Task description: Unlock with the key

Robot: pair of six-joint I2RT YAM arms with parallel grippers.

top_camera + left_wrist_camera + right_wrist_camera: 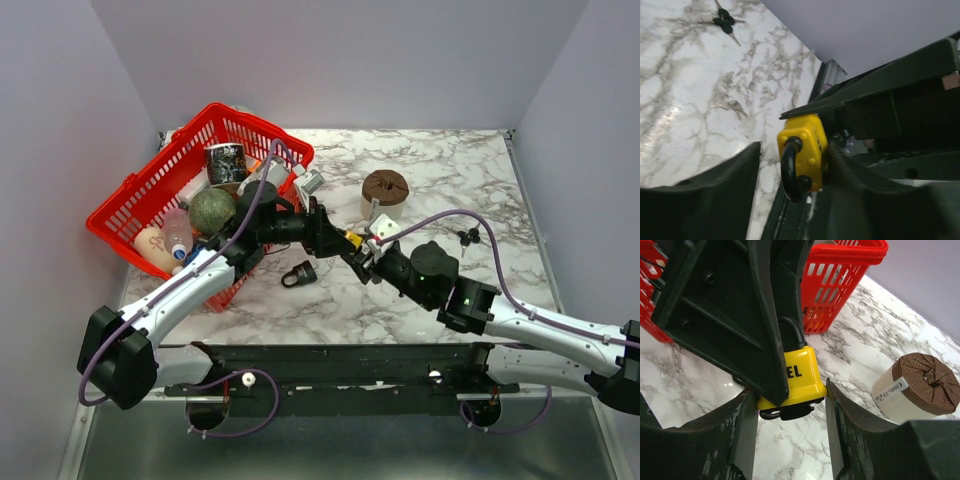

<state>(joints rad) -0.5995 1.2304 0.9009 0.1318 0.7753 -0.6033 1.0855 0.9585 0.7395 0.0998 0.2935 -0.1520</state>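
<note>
Your right jaws clamp the yellow padlock point(800, 380); left jaws straddle it loosely. The key point(466, 237) lies rightward, nearer your right.

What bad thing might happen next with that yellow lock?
The right hand holds the yellow lock while the left hand sits close around it; a bump might knock it loose. The keys lie on the table, in neither hand, so fetching one means a hand lets go and the lock may tip.
</note>
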